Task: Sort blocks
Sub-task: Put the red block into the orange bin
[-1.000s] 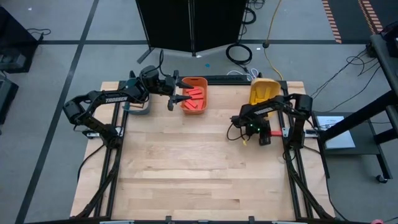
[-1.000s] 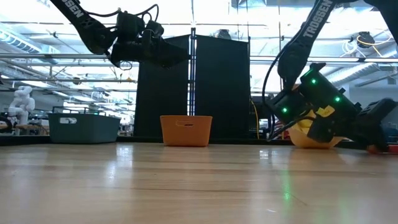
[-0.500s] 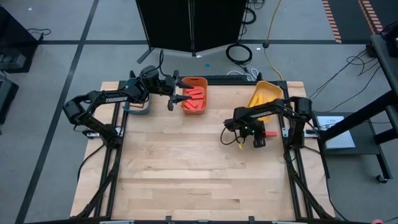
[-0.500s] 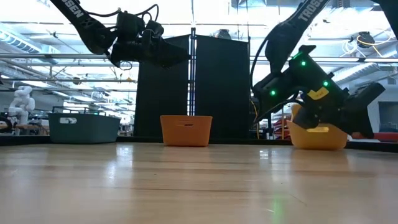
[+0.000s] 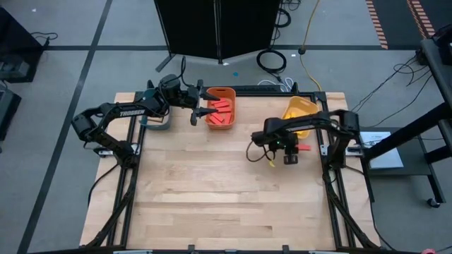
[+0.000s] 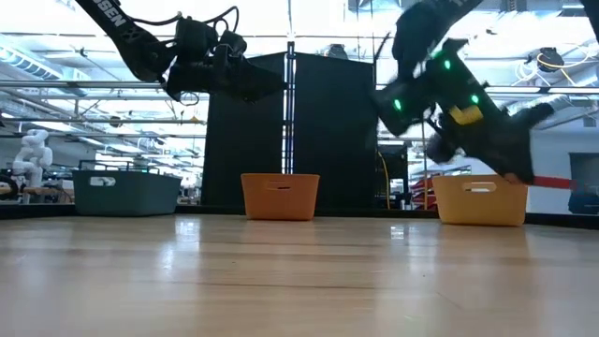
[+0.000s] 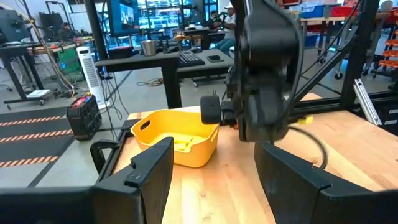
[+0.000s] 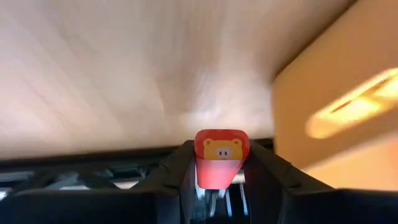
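Lifted off the tabletop since a second ago, the right arm now hangs higher beside the yellow bin, which has gone from tipped over to standing upright on its base. Its right tool is closed on a red block with a small bear face printed on its end, the two dark fingers pressing the block from either side; in the high view that block shows as a red bar sticking out toward the tabletop's right edge, just in front of the yellow bin. Inside that bin lie yellow blocks, seen from the left wrist view. Across the tabletop, the left tool hovers well above the surface at the near-left edge of the orange bin, its fingers parted about halfway with nothing between them. Red blocks lie in a heap in the orange bin. A teal bin stands at the back left, under the left arm, its contents hidden. Wood surface in front of the three bins lies bare of blocks.
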